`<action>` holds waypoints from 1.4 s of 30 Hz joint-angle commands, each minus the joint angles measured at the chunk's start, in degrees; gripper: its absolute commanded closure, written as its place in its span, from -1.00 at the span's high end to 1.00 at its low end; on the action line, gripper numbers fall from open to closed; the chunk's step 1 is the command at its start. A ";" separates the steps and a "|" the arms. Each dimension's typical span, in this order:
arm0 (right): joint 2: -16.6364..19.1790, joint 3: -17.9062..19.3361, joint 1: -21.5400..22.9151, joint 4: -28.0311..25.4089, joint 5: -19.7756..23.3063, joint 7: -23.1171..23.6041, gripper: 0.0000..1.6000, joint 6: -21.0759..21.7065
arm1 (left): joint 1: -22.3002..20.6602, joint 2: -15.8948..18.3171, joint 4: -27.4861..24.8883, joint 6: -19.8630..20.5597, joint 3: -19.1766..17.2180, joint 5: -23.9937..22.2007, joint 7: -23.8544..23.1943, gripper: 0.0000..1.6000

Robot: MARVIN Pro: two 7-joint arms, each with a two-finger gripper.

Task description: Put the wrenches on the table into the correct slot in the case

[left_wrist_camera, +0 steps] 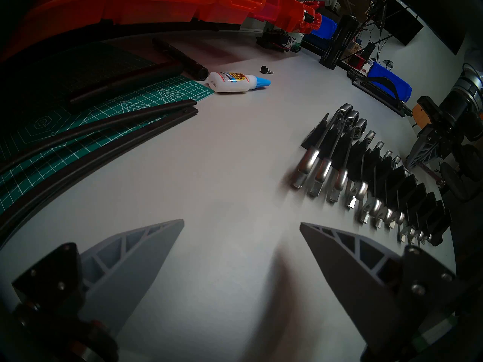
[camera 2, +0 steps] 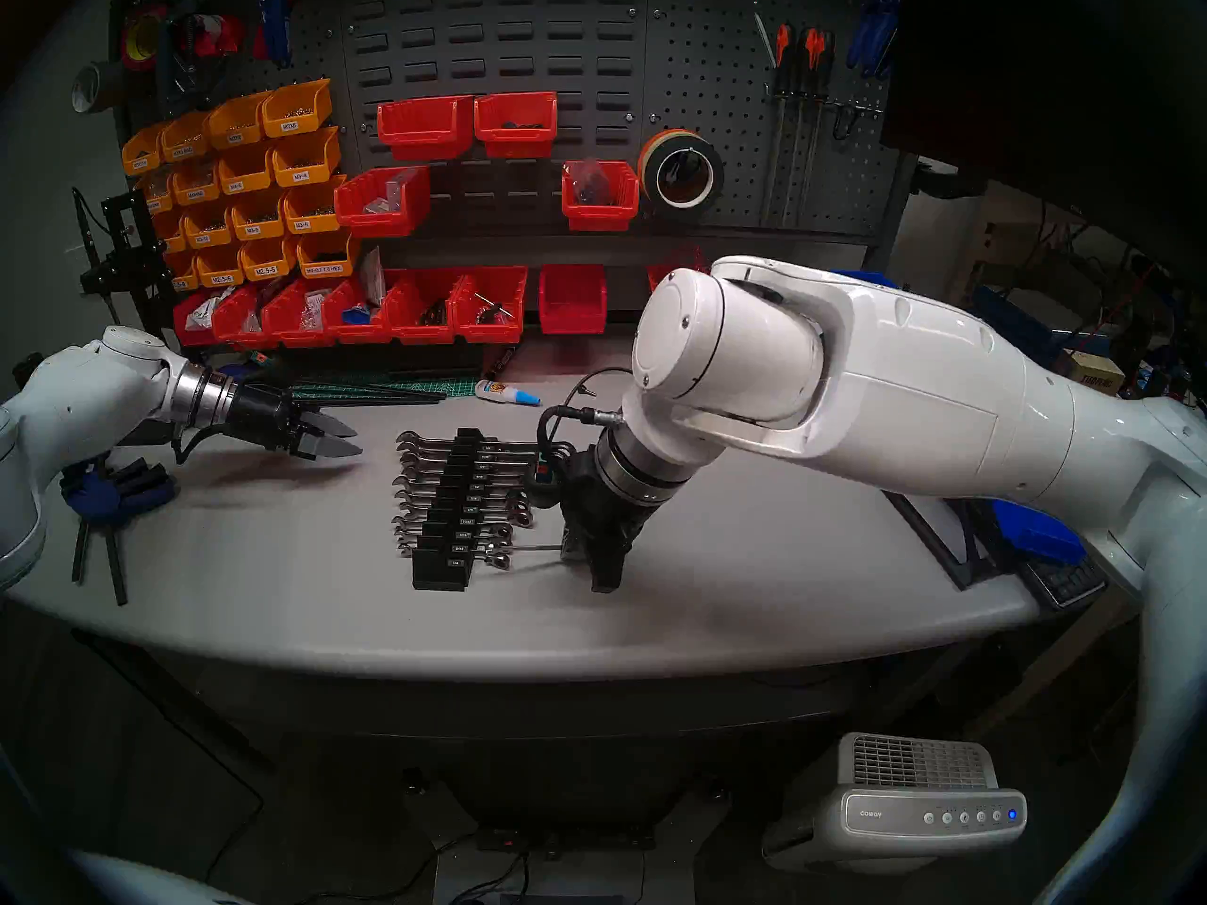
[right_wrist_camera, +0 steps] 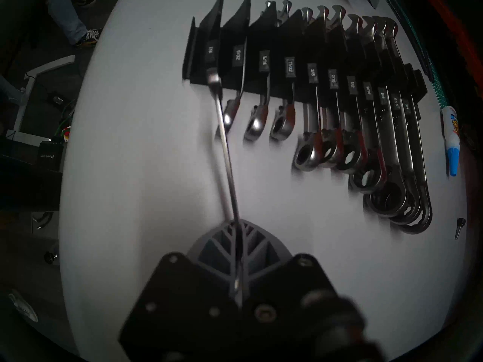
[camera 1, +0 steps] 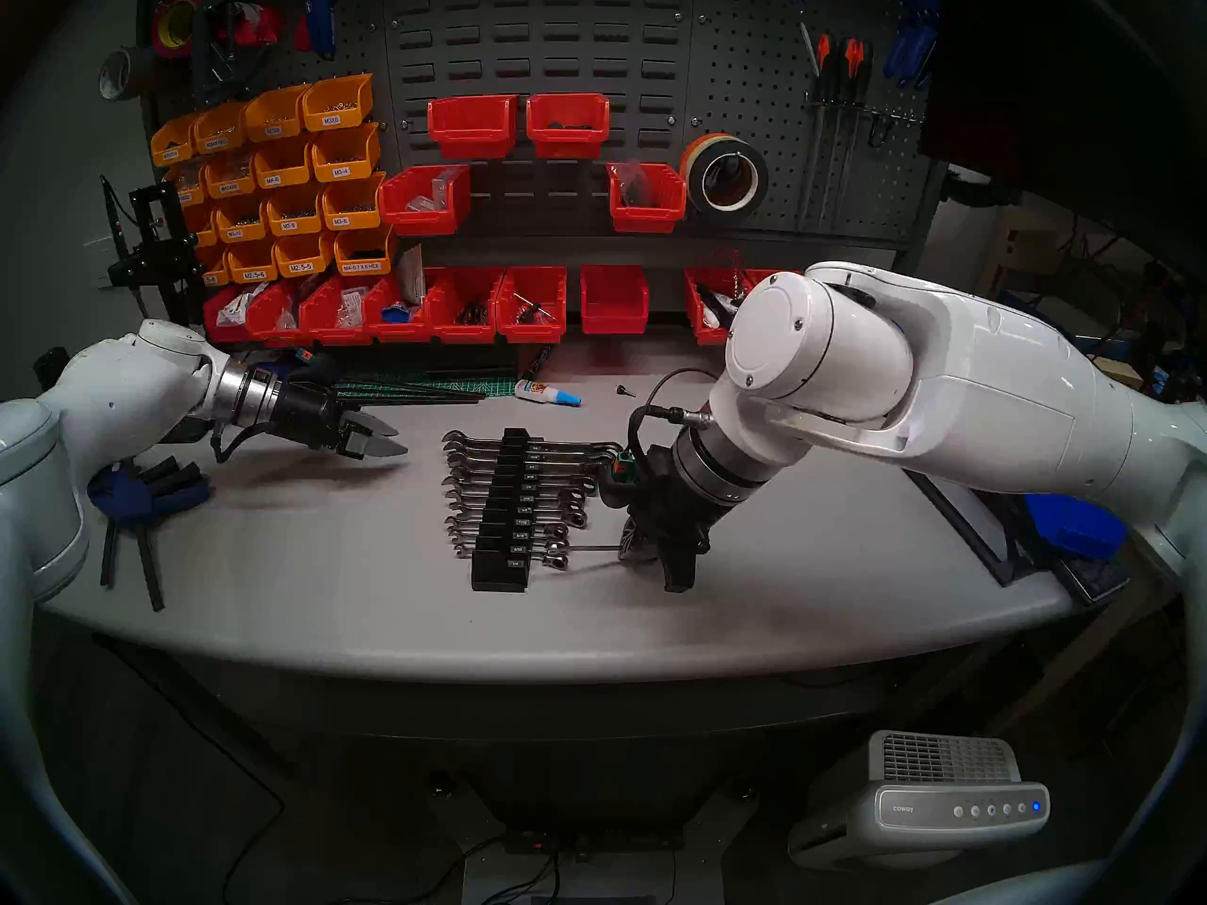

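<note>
The black wrench rack (camera 1: pixel 499 574) stands mid-table on the pale grey table (camera 1: pixel 294 557), with several chrome ratchet wrenches (camera 1: pixel 522 486) in its grooves. My right gripper (camera 1: pixel 643 551) is shut on the slim silver wrench (camera 1: pixel 591 548), just right of the rack's near end. In the right wrist view the gripper (right_wrist_camera: pixel 237 225) holds the wrench (right_wrist_camera: pixel 226 155) by one end. Its far end reaches the rack (right_wrist_camera: pixel 198 53) at the groove labelled 1/4; I cannot tell if it is seated. My left gripper (camera 1: pixel 392 437) is open and empty, left of the rack.
A glue bottle (camera 1: pixel 545 393), a small black screw (camera 1: pixel 625 391) and a green cutting mat (camera 1: pixel 457 384) lie behind the rack. Red bins (camera 1: pixel 464 303) line the back. A blue hex key set (camera 1: pixel 140 492) lies far left. A black tray with a blue box (camera 1: pixel 1071 531) sits far right.
</note>
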 commanded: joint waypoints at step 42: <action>4.97 0.25 1.25 -2.85 0.38 -7.05 -1.00 -2.68 | -1.55 -0.14 0.19 -0.04 -0.57 -0.12 -0.14 1.00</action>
